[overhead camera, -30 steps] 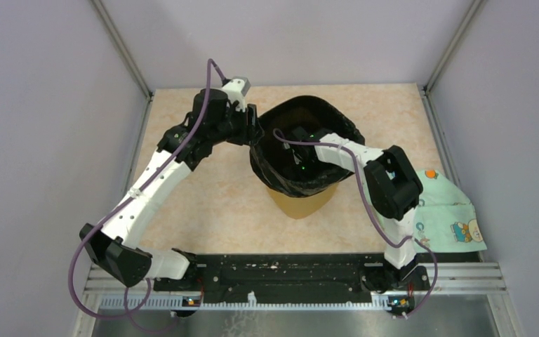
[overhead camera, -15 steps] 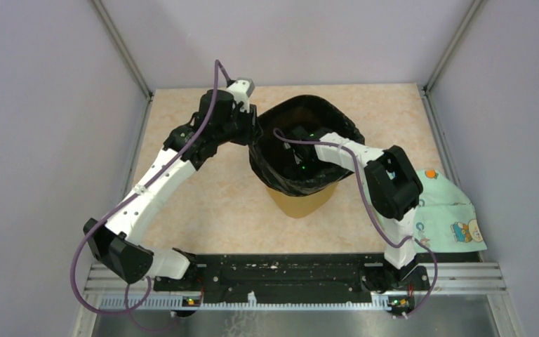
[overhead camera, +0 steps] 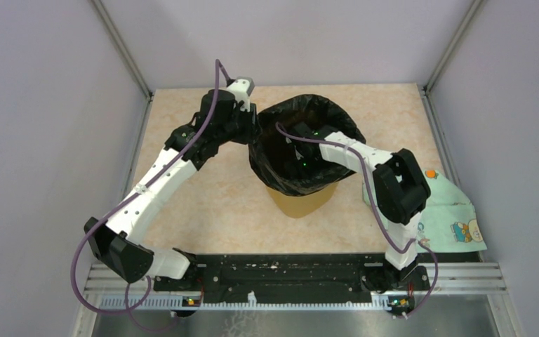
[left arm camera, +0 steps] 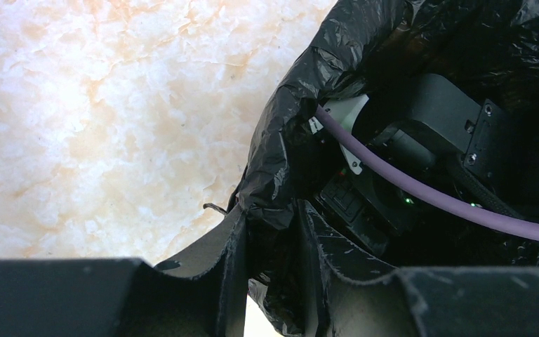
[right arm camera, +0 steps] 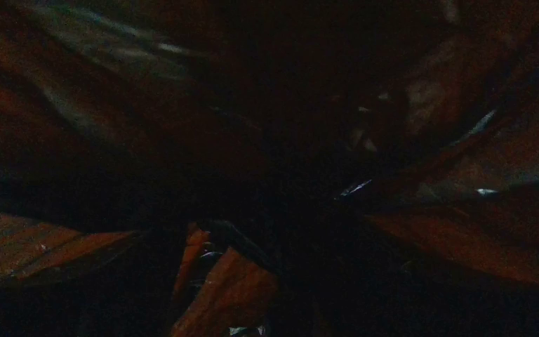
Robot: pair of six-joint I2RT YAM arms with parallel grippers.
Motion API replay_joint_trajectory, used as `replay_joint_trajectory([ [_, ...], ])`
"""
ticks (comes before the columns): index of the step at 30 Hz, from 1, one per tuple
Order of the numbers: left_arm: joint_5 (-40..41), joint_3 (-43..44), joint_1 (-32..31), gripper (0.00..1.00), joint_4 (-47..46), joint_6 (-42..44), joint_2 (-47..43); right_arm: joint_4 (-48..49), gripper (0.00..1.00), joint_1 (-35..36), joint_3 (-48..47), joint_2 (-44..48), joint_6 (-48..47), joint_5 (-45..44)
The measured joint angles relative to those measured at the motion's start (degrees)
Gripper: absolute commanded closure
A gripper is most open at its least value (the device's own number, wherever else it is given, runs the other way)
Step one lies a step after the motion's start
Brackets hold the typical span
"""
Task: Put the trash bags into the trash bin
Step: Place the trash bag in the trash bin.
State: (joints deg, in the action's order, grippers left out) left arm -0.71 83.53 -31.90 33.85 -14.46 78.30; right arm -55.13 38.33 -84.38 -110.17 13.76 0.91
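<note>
My left pincer (left arm camera: 272, 219) on trash bag (left arm camera: 302, 126) rim
It pinched the left edge; right pincer (overhead camera: 296, 156) sat inside, mostly open.

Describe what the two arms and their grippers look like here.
Both the left arm and right arm have white tubular links joined by bulky black joint housings. A purple cable loops along each. A small white-and-grey camera block sits on the left wrist. The left gripper has matte black fingers with scuffed, whitish edges. Tiny green lights glow on the right wrist.
</note>
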Motion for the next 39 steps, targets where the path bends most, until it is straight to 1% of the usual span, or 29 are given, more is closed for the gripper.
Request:
replay_joint_trajectory([
  [5, 0.2, -0.1, -0.1, 0.66, -0.2, -0.1, 0.0, 0.2, 0.3, 0.0, 0.5, 0.6, 0.3, 0.0],
  [8, 0.2, -0.2, -0.1, 0.66, -0.4, -0.2, 0.0, 0.2, 0.31, 0.0, 1.2, 0.6, 0.3, -0.5],
  [20, 0.2, -0.3, -0.1, 0.66, -0.9, -0.4, 0.1, -1.4, 0.38, 2.2, 1.4, 0.6, 0.4, -7.1],
  [24, 0.2, -0.3, -0.1, 0.66, -0.9, -0.4, 0.1, -2.2, 0.4, 3.3, 1.0, 0.6, 0.4, -8.0],
  [32, 0.2, -0.4, -0.2, 0.67, -1.0, -0.4, 0.1, -3.5, 0.43, 3.5, -2.0, 0.6, 0.4, -8.3],
  [39, 0.4, -0.4, -0.5, 0.67, -1.1, -0.4, 0.1, -5.3, 0.46, 3.0, -4.7, 0.6, -0.3, -6.3],
])
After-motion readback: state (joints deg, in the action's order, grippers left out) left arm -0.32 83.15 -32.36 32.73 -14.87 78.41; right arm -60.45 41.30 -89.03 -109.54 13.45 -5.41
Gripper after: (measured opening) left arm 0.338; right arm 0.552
